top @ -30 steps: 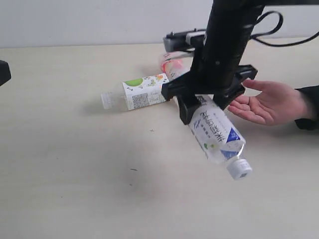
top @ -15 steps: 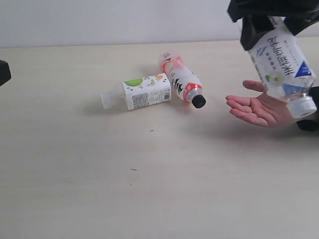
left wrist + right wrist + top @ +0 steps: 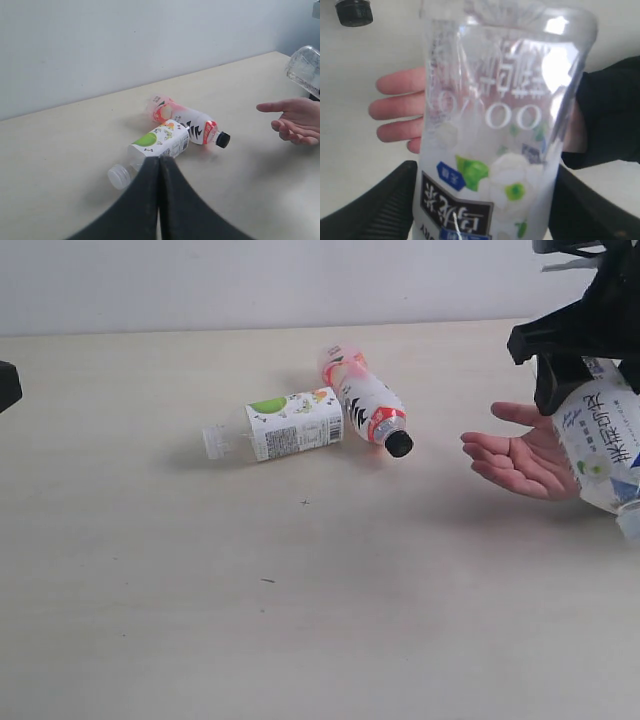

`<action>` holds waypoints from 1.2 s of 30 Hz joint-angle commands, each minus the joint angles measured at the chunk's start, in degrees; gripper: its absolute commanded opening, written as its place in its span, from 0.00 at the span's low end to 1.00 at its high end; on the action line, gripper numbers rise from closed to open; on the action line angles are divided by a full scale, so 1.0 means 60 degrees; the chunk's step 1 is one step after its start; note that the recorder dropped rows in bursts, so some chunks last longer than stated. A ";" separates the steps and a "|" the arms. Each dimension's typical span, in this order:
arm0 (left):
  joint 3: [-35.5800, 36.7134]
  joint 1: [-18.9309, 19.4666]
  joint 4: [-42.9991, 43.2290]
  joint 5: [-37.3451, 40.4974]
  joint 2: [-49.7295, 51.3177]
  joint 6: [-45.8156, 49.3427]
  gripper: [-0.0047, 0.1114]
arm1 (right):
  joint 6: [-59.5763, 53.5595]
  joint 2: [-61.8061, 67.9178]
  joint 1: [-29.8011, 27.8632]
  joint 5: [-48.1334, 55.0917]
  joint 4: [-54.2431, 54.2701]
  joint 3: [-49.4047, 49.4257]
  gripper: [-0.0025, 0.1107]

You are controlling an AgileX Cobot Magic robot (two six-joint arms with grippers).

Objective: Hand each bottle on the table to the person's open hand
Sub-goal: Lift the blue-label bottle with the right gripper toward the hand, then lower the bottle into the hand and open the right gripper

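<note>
Right pincer (image 3: 588, 375) clamped on a white-labelled bottle (image 3: 603, 445), neck tilted downward; just beyond it, the person's open hand (image 3: 520, 462), palm up. Left pincer (image 3: 159, 200), tips together; ahead of it on the tabletop (image 3: 300, 620) lies a green-labelled bottle (image 3: 160, 145), and just behind that a red bottle (image 3: 192, 125), black-capped.

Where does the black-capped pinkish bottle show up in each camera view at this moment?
Exterior: the black-capped bottle lies on the table mid-frame, beside the green-labelled bottle, cap towards the hand.
Left wrist: it lies just beyond the green-labelled bottle.
Right wrist: only its black cap shows, past the fingertips, beside the held clear bottle.
Shared landmark: the person's open hand.
</note>
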 commanded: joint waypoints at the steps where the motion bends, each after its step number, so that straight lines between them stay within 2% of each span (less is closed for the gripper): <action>1: 0.0031 0.0016 0.0035 -0.0054 -0.0047 0.0003 0.05 | 0.0000 0.0011 -0.0042 -0.0716 -0.0049 0.0307 0.02; 23: 0.0031 0.0016 0.0035 -0.0054 -0.0047 0.0003 0.05 | -0.0135 0.1557 -0.0042 -0.2039 -0.0049 0.0373 0.02; 25: 0.0031 0.0016 0.0035 -0.0054 -0.0047 0.0003 0.05 | -0.0135 0.1625 -0.0042 -0.2065 -0.0049 0.0373 0.04; 30: 0.0031 0.0016 0.0035 -0.0054 -0.0047 0.0003 0.05 | -0.0135 0.1643 -0.0042 -0.2115 -0.0049 0.0373 0.25; 36: 0.0031 0.0016 0.0035 -0.0054 -0.0047 0.0003 0.05 | -0.0135 0.1643 -0.0042 -0.2048 -0.0049 0.0373 0.61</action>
